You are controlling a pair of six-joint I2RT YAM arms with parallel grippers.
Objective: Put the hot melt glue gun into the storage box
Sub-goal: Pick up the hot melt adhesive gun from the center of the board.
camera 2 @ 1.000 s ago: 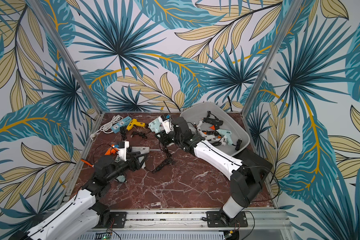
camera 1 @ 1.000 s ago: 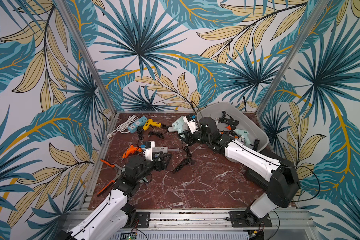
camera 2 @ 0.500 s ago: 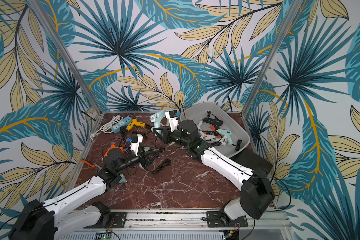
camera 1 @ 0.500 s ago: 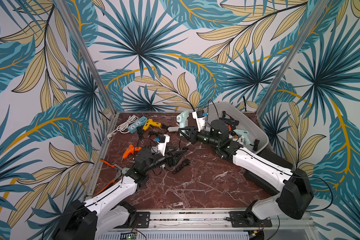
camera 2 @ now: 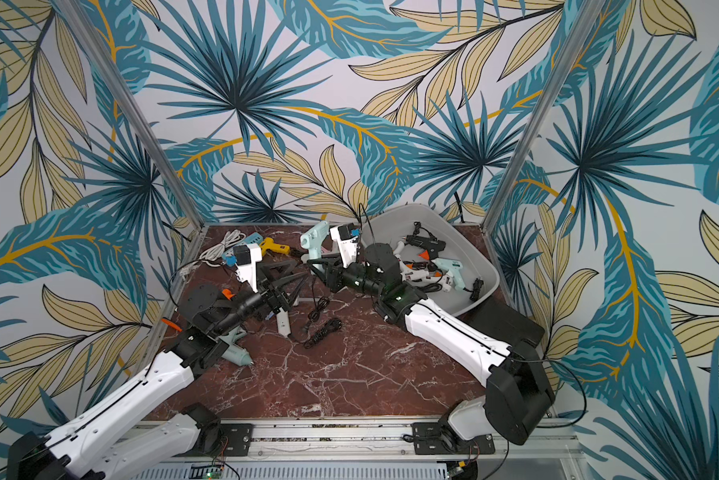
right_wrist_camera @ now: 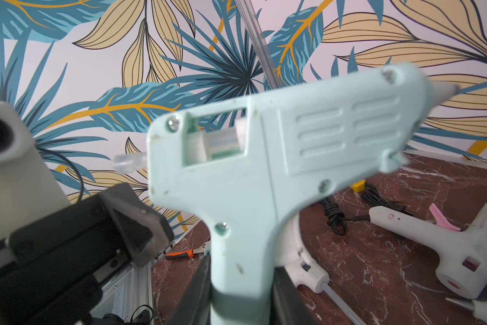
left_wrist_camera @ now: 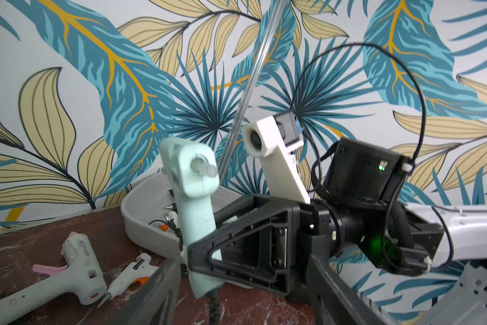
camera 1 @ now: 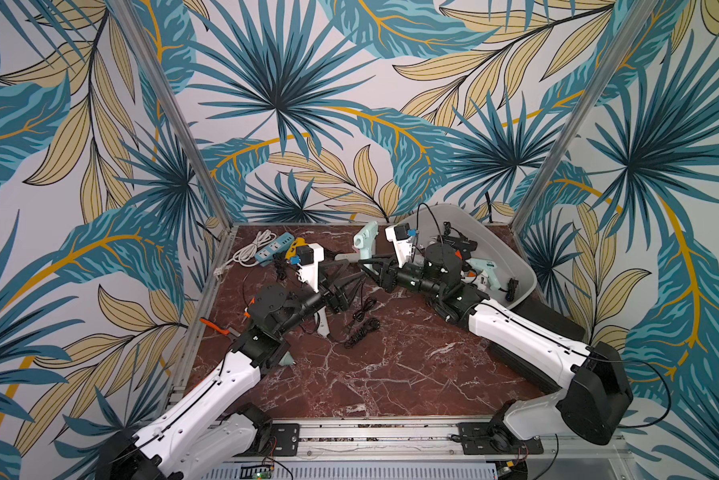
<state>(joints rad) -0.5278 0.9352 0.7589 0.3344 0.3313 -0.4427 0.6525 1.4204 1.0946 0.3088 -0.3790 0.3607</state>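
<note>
Mint glue gun (right_wrist_camera: 264, 168), handle half-hidden in clamped right fingers (right_wrist_camera: 193, 298); left fingers (left_wrist_camera: 157, 298) apart.

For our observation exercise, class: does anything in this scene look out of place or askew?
Yes. The mint glue gun stands upright in mid-air, its handle clamped by the right gripper, jaws shut, outside the storage box. Nearby, a black cord lies tangled on the marble table.

White arm shells (camera 1: 515, 332), black joints (camera 1: 598, 399)

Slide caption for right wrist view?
Right gripper holds mint glue gun by its handle; white glue guns lie on the table behind.
</note>
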